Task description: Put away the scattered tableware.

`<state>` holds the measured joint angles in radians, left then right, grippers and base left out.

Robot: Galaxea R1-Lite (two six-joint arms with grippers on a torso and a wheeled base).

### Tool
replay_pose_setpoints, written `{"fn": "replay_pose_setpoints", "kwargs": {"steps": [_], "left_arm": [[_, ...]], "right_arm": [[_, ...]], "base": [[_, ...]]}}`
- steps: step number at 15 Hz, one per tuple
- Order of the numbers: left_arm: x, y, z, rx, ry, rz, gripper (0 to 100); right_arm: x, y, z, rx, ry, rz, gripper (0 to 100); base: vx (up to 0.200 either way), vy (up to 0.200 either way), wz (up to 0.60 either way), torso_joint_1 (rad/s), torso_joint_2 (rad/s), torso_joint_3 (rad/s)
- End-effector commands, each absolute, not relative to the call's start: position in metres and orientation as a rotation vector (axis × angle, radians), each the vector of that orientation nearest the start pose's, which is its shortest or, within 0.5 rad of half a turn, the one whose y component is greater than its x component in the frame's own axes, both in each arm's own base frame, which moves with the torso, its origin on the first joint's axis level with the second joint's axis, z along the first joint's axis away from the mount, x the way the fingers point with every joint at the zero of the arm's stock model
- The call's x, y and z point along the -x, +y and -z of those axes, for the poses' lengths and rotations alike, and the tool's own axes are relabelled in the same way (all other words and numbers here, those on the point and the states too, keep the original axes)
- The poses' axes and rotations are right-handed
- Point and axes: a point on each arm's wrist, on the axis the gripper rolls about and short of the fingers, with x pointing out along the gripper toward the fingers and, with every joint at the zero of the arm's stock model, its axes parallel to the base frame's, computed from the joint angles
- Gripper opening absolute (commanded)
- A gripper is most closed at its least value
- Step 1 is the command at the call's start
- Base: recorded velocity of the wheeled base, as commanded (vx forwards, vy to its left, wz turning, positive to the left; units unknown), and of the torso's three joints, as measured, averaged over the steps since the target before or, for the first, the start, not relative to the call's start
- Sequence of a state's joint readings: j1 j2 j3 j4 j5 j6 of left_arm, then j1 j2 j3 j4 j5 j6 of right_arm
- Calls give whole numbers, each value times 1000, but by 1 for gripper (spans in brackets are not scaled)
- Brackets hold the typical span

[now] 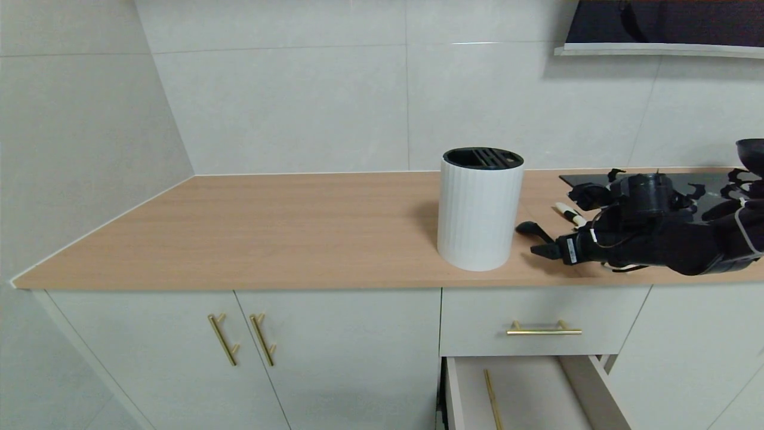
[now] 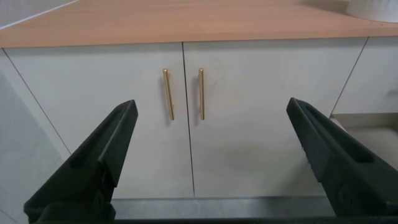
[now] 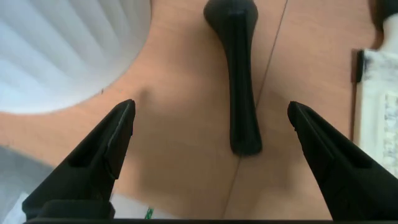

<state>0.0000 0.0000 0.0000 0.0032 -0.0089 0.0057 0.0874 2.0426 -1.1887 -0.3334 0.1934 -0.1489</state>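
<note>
Right wrist view: right gripper [image 3: 209, 111], spread wide, hangs near a black utensil [image 3: 240, 81] on the counter [image 3: 180, 155] beside the white holder [image 3: 62, 50]; left gripper [image 2: 211, 109], also spread, faces cabinet doors [image 2: 255, 130].

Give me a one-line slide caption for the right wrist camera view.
Open right claw lined up over a black utensil handle lying on the wooden counter beside the white ribbed holder.

I see a wooden countertop [image 1: 298, 227] running along a grey tiled wall [image 1: 298, 101]. White cabinet doors [image 1: 334, 364] sit below it, with two upright gold handles [image 1: 223, 339] side by side. Closed drawer [image 1: 477, 322] with a gold bar handle further right. Black cooktop [image 1: 584, 177] at the counter's right end, range hood [image 1: 656, 27] above.
</note>
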Motion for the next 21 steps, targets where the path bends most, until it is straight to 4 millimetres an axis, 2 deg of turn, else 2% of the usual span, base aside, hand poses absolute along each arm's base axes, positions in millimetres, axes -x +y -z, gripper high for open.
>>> {"fn": "replay_pose_setpoints", "kwargs": {"steps": [1, 4, 8, 9, 17, 20, 21], "left_arm": [[23, 0, -75, -6, 3, 9, 100], [23, 0, -75, -6, 3, 9, 100], [23, 0, -75, -6, 3, 9, 100], [23, 0, -75, -6, 3, 11, 100], [23, 0, -75, -6, 3, 9, 100], [23, 0, -75, -6, 3, 9, 100], [23, 0, -75, -6, 3, 9, 100]], "right_arm": [[-402, 36, -123, 118, 507, -293, 100], [-409, 36, -115, 129, 490, -255, 100], [-409, 36, -114, 129, 491, -255, 100], [-409, 36, -114, 129, 491, -255, 0], [-407, 36, -119, 133, 487, -238, 0], [-401, 37, -133, 143, 479, -191, 0], [-384, 50, -157, 103, 486, -205, 0]], "base": [[0, 0, 0, 0, 0, 0], [0, 0, 0, 0, 0, 0], [0, 0, 0, 0, 0, 0], [0, 0, 0, 0, 0, 0], [0, 0, 0, 0, 0, 0], [0, 0, 0, 0, 0, 0], [0, 0, 0, 0, 0, 0]]}}
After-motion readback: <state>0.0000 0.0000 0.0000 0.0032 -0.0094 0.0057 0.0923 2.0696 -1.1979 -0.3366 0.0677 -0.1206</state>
